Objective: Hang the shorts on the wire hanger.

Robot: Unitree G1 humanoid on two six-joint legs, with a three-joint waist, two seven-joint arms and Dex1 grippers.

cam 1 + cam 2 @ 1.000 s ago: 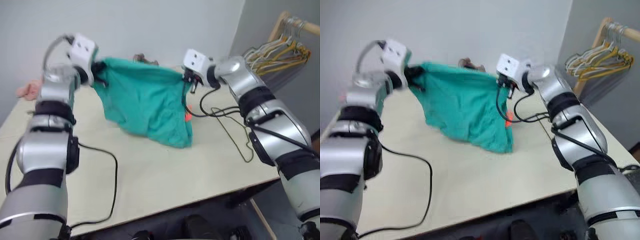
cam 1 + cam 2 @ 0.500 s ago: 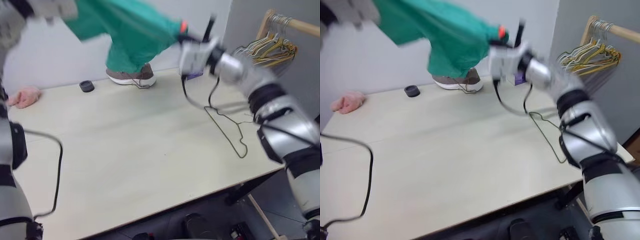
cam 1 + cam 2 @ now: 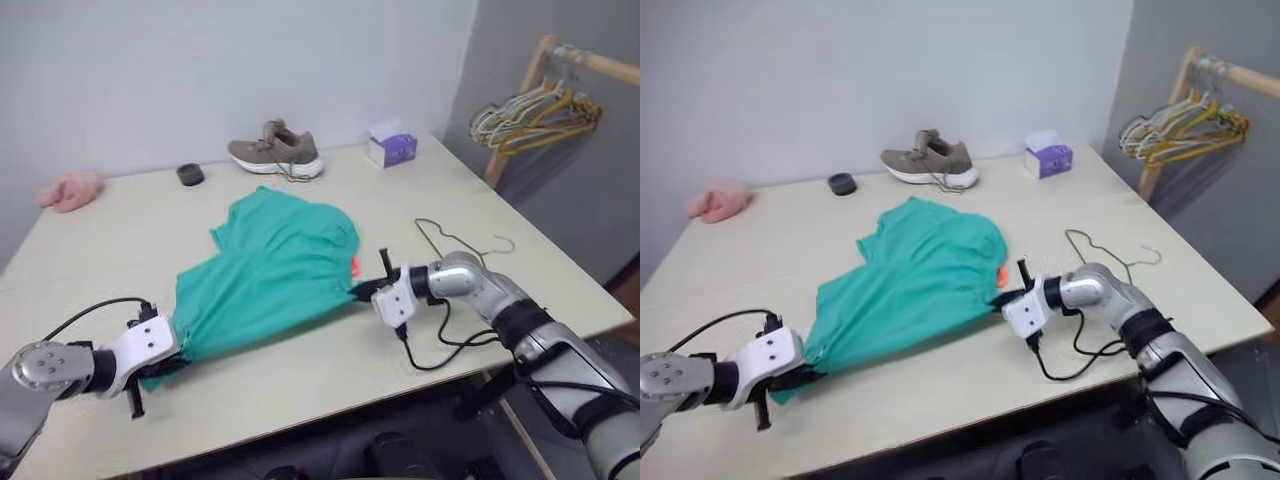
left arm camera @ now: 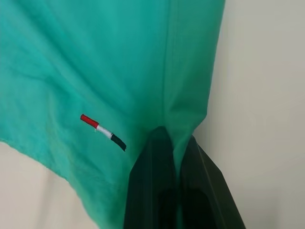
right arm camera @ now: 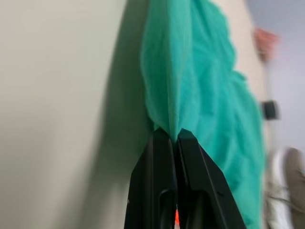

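Now the shorts lay spread on the table; the left gripper and right gripper each pinched an edge.

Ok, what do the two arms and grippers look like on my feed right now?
Both arms are silver-grey metal segments with black joint bands. Each wrist carries a white boxy module ahead of two black fingers: left gripper, right gripper. Loose black cables trail from each wrist.

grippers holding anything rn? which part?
Both hold the shorts, which lie spread on the table. The left gripper pinches one edge corner; the right gripper pinches the opposite edge, by the orange tag.
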